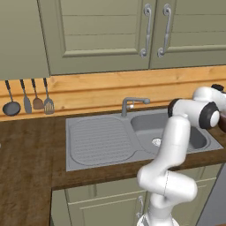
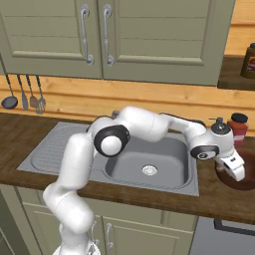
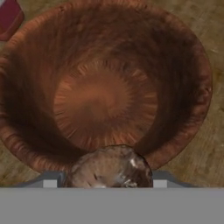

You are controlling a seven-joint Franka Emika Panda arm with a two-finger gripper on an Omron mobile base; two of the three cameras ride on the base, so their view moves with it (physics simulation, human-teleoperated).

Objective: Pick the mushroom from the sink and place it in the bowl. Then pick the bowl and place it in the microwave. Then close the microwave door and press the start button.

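Seen from above in the hand view, the dark brown bowl (image 3: 105, 96) is empty, with its ribbed bottom in full sight. The brown-capped mushroom (image 3: 109, 168) sits between my fingertips over the bowl's near rim, and my gripper (image 3: 105, 183) is shut on it. From the right base view, the gripper (image 2: 238, 172) points down over the bowl (image 2: 247, 183) on the counter to the right of the sink (image 2: 149, 159). The sink basin (image 1: 194, 137) holds nothing. The microwave and its door are out of view.
A red-lidded jar (image 2: 239, 127) stands just behind the bowl, with its red corner (image 3: 8, 17) beside the rim. The bent faucet (image 1: 132, 103) rises behind the basin. Utensils (image 1: 26, 101) hang on the wall at the left. Cabinets hang overhead.
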